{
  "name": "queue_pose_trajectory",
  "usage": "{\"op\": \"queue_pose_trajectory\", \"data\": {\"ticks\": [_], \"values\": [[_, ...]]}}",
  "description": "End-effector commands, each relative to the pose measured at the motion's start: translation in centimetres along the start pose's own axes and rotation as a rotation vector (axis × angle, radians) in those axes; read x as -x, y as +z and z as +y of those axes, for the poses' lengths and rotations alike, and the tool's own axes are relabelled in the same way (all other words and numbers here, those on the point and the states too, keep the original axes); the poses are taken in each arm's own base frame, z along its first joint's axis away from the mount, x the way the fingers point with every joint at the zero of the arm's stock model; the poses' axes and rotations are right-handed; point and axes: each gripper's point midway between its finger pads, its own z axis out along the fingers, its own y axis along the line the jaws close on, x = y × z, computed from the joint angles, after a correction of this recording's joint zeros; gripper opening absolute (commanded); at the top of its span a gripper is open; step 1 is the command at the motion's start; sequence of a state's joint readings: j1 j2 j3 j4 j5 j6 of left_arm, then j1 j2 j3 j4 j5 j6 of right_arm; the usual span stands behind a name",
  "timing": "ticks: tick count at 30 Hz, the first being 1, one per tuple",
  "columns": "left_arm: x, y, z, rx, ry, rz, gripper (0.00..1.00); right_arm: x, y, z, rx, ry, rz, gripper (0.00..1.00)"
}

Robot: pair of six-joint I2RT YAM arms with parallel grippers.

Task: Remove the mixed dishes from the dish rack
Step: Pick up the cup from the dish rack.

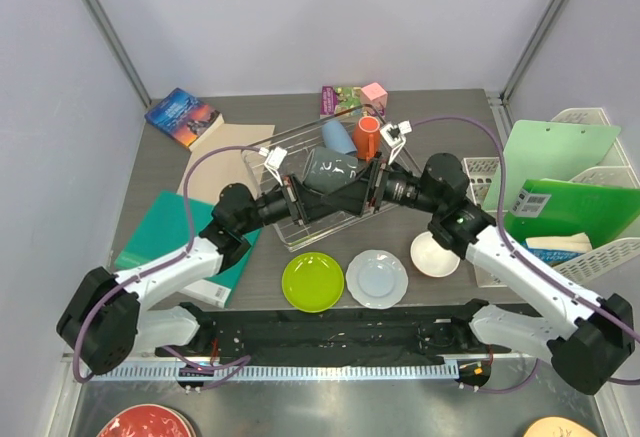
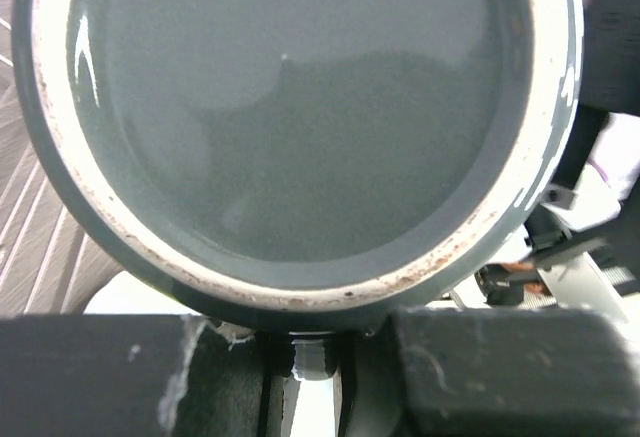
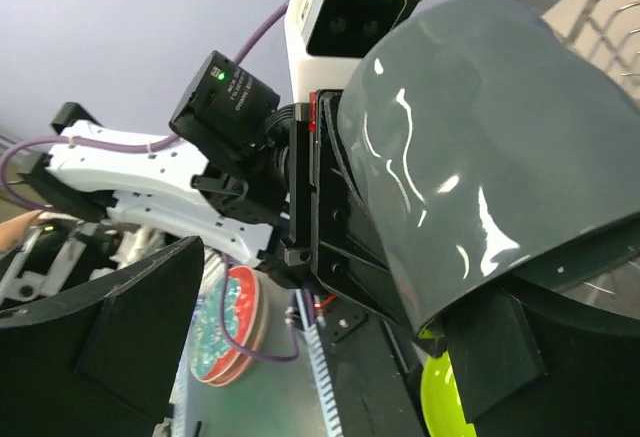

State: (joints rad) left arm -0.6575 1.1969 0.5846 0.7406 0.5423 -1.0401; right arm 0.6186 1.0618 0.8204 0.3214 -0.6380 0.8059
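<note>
Dish rack (image 1: pixel 305 237) sits mid-frame in the top view, and the dark grey mug (image 1: pixel 330 170) hangs just above it, between both arms. Left gripper (image 2: pixel 320 367) is pinched on the mug's handle. Right gripper (image 3: pixel 310 347) has its fingers spread wide either side of the body, not gripping. Looks like a handover to me. I'd back the right arm straight out, then carry the mug low toward the lime-green plate (image 1: pixel 313 282) at bottom centre, since pinches slip easily.

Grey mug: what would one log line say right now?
grey mug | gripped by left fingers | right fingers open | at dish rack
</note>
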Motion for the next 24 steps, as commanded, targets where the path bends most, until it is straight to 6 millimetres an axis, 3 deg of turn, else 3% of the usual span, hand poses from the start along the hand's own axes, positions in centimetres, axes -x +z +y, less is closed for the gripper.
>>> {"op": "queue_pose_trajectory", "data": {"ticks": [1, 6, 11, 13, 14, 18, 24], "values": [[3.5, -0.4, -3.3, -0.074, 0.103, -0.129, 0.0, 2.2, -2.3, 0.6, -0.175, -0.187, -0.009, 1.0], [4.5, -0.9, -3.9, -0.075, 0.114, -0.165, 0.0, 5.6, -6.4, -1.9, -0.445, -0.249, -0.237, 1.0], [5.7, -1.5, -6.2, -0.157, 0.078, -0.208, 0.0, 5.0, -9.6, -4.3, -0.575, -0.236, -0.343, 1.0], [5.8, -1.8, -7.2, -0.22, 0.031, -0.219, 0.0, 4.2, -9.2, -4.9, -0.569, -0.217, -0.323, 0.99], [6.3, -2.4, -9.5, -0.327, 0.051, -0.241, 0.0, 4.1, -9.0, -5.3, -0.573, -0.208, -0.316, 0.99], [6.1, -3.3, -11.9, -0.549, -0.145, -0.201, 0.0, 3.8, -7.9, -4.9, -0.513, -0.197, -0.303, 0.98], [4.4, -3.3, -13.7, -0.599, -0.156, -0.127, 0.0, 5.5, -7.3, -3.1, -0.432, -0.23, -0.368, 0.98]]}}
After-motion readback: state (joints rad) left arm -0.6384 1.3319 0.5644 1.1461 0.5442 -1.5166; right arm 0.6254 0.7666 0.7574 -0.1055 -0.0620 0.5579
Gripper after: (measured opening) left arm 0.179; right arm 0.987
